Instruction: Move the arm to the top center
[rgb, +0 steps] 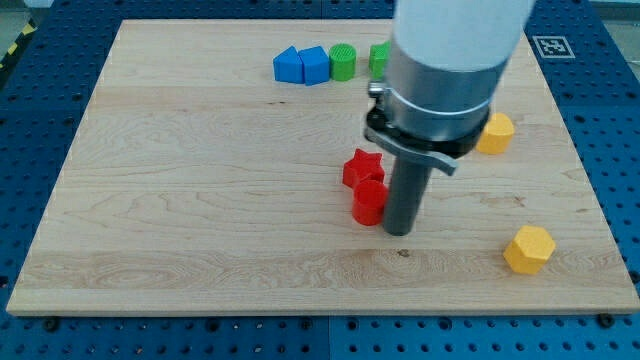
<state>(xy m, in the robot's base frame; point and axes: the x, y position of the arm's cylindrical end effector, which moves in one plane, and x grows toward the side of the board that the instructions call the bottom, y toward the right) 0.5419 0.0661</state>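
camera view: my tip (398, 230) rested on the light wooden board (200, 200), bare rod with no jaws | red cylinder block (368, 203) touching at its left | red star block (363, 169) just up-left | board's top centre well above it, by green cylinder block (343, 62)

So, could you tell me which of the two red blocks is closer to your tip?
The lower red block, right beside my tip on the view's left. The red star sits above it, farther off.
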